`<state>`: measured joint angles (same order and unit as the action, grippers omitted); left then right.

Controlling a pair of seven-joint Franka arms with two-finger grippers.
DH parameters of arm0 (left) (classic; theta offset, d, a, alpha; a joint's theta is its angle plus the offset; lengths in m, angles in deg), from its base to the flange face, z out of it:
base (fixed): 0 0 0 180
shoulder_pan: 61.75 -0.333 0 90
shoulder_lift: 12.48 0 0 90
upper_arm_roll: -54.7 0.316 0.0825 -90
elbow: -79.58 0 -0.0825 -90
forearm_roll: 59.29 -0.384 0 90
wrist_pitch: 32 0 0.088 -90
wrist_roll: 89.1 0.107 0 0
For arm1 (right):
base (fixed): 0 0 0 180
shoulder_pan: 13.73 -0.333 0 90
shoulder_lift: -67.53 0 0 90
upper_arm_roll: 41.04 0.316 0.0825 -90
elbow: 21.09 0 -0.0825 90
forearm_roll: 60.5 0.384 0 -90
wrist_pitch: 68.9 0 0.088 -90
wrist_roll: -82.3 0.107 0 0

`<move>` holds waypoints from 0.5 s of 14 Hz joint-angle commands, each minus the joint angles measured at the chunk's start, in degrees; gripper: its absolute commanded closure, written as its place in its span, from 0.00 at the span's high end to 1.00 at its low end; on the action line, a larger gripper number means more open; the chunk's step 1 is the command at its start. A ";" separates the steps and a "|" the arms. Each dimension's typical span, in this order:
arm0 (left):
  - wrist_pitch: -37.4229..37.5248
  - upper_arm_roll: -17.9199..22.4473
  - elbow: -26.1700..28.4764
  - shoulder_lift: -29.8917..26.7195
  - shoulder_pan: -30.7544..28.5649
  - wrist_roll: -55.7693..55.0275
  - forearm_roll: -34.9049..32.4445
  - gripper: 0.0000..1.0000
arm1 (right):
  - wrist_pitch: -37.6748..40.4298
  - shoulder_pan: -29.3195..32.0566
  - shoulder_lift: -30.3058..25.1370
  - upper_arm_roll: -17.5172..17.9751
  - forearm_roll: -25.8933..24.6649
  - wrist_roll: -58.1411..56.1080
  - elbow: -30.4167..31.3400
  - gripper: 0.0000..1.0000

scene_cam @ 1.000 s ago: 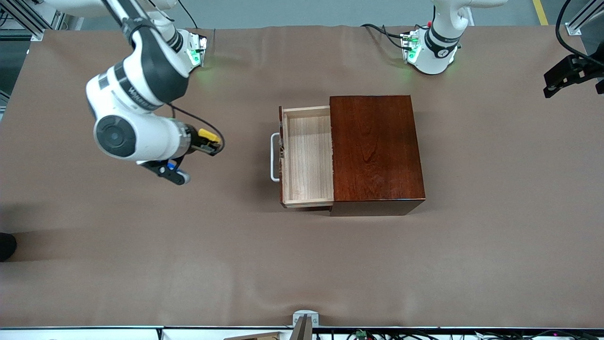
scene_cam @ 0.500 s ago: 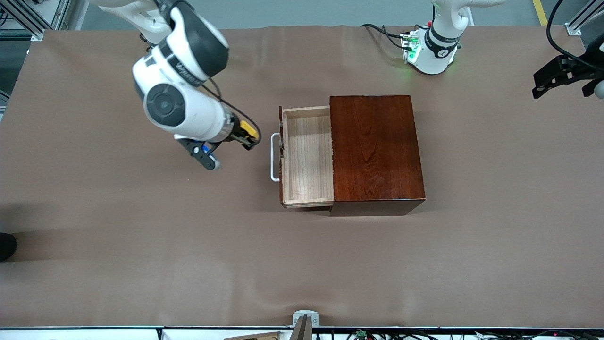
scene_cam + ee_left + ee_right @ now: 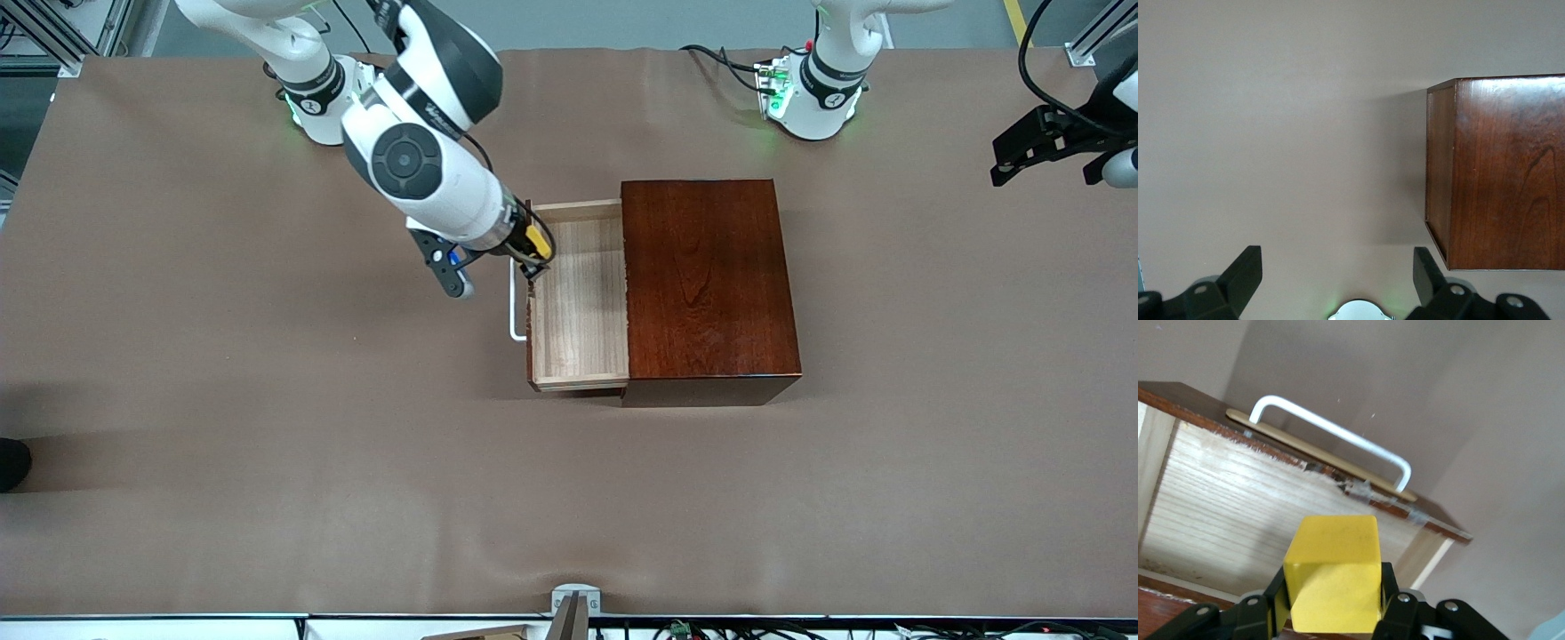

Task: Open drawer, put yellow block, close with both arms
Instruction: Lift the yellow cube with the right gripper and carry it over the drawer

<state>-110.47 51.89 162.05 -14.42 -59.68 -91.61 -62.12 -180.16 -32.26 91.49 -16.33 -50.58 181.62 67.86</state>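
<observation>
The dark reddish-brown wooden box (image 3: 707, 284) stands mid-table with its pale-wood drawer (image 3: 580, 307) pulled out toward the right arm's end, white handle (image 3: 515, 307) showing. My right gripper (image 3: 536, 249) is shut on the yellow block (image 3: 536, 241) and holds it over the drawer's front edge, near the corner farther from the front camera. The right wrist view shows the block (image 3: 1333, 573) between the fingers above the empty drawer (image 3: 1238, 520) and its handle (image 3: 1338, 440). My left gripper (image 3: 1049, 147) is open and waits at the left arm's end of the table; its wrist view (image 3: 1335, 280) shows the box (image 3: 1501, 173).
The table is covered with a brown cloth (image 3: 267, 462). The arm bases (image 3: 818, 98) with green lights stand along the edge farthest from the front camera. A small metal bracket (image 3: 573, 604) sits at the nearest edge.
My right arm has swung from the right arm's end of the table to the drawer, carrying the yellow block. My left gripper has shifted slightly toward the box.
</observation>
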 commanded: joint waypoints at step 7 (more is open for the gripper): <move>-1.25 -0.35 1.46 -1.40 -1.20 0.40 1.16 1.00 | -8.52 -4.41 6.45 -0.72 -1.48 12.03 -0.53 0.00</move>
<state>-110.84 51.90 162.18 -14.42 -59.89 -91.61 -62.12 -186.95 -35.55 96.62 -16.51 -50.95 190.15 68.01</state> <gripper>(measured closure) 0.000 0.445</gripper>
